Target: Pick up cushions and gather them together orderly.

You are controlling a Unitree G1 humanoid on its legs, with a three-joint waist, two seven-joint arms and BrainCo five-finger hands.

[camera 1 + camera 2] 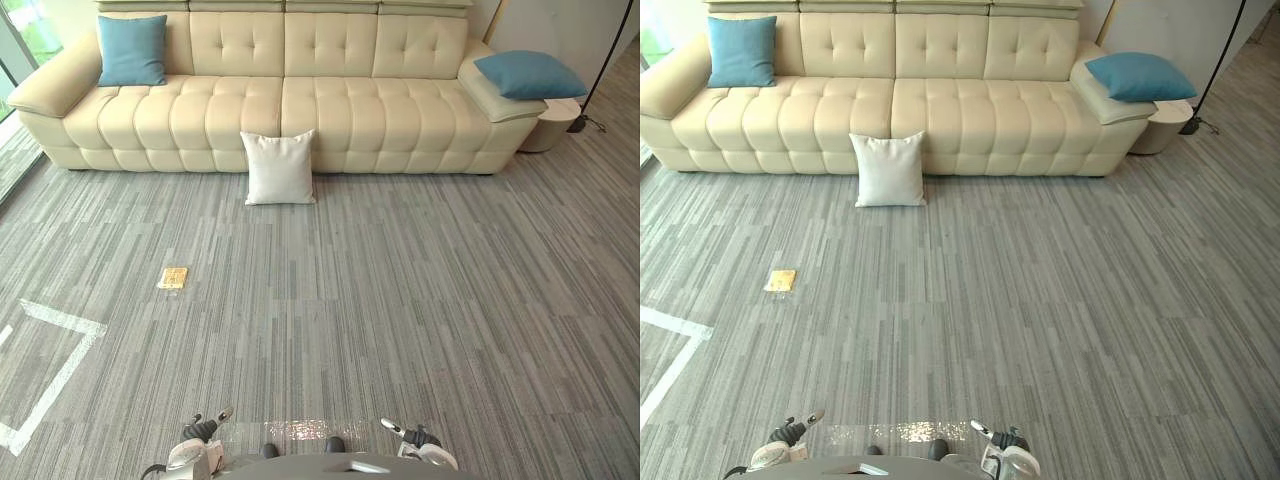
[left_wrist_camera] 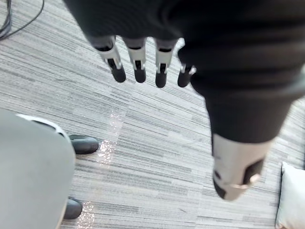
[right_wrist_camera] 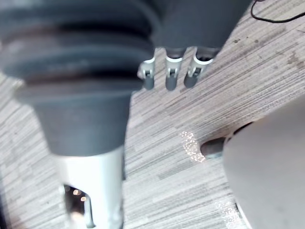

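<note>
Carrying nothing in our straight-fingered left hand (image 1: 203, 430) and right hand (image 1: 415, 437), we see the white cushion (image 1: 280, 168) upright well ahead, nearer the left.

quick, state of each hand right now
left hand: open, fingers straight, holding nothing
right hand: open, fingers straight, holding nothing

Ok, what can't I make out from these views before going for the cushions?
Yellow item: too small to identify, eye views.
White cushion: cut off by the frame edge, left wrist view.
Side table: partly hidden behind the sofa arm, eye views.
</note>
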